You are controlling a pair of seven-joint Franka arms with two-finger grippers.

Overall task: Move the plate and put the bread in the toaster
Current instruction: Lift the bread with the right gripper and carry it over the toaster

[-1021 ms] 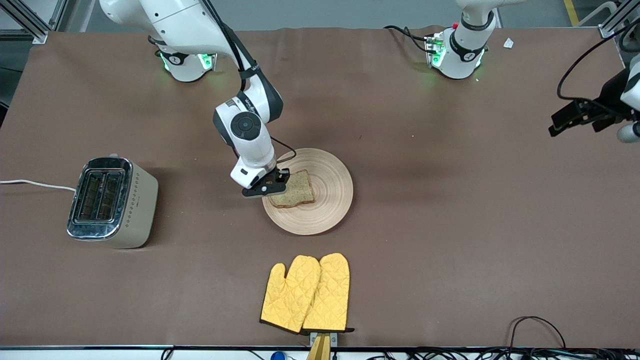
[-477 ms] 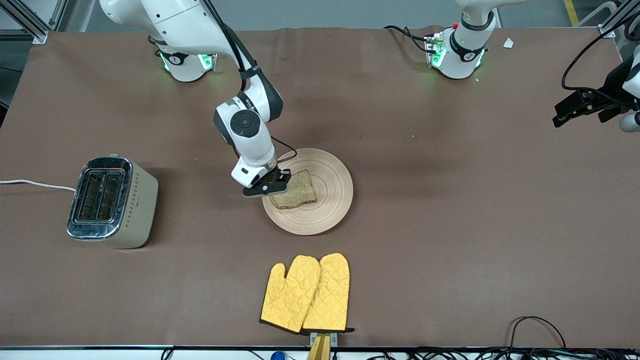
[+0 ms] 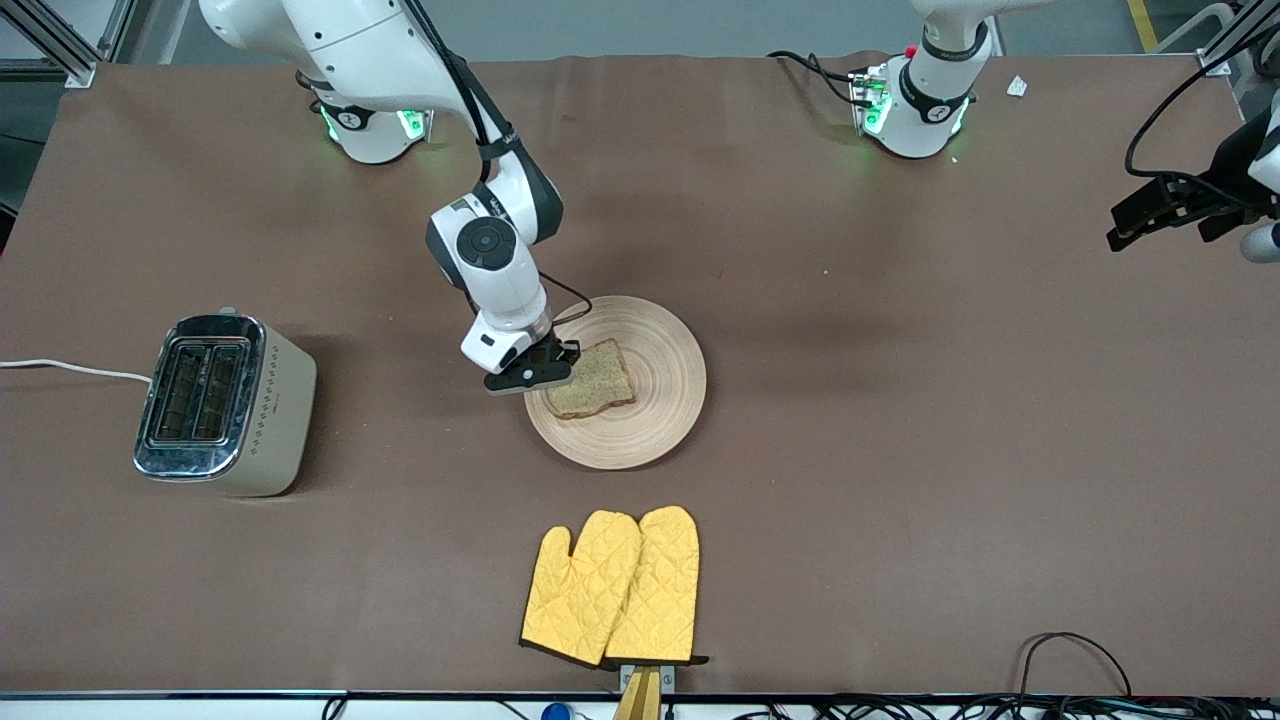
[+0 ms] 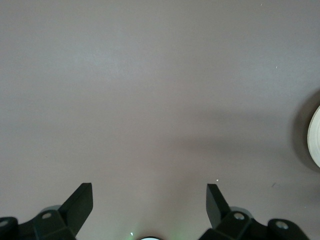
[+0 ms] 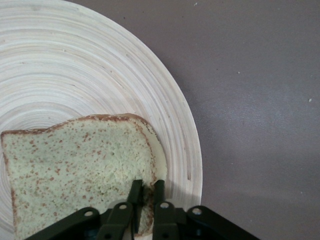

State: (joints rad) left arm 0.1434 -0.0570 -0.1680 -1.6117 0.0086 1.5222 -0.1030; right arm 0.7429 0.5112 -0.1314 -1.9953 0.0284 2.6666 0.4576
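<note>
One wooden plate (image 3: 650, 400) sits on the brown table (image 3: 900, 450), and one slice of wholegrain bread (image 3: 592, 382) lies on it. There is one cream two-slot toaster (image 3: 225, 405) with one white cord (image 3: 70, 369). Two yellow quilted oven mitts (image 3: 612, 587) lie overlapping (the pair reads almost as one shape). Two robot arms, two grippers.

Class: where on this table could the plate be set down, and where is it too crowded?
Bare cloth lies between the toaster and the plate, and from the plate toward the left arm's end, under the open left claw. Crowded: the plate's edge, where the right claw grips the bread, and the mitts nearer the camera.
</note>
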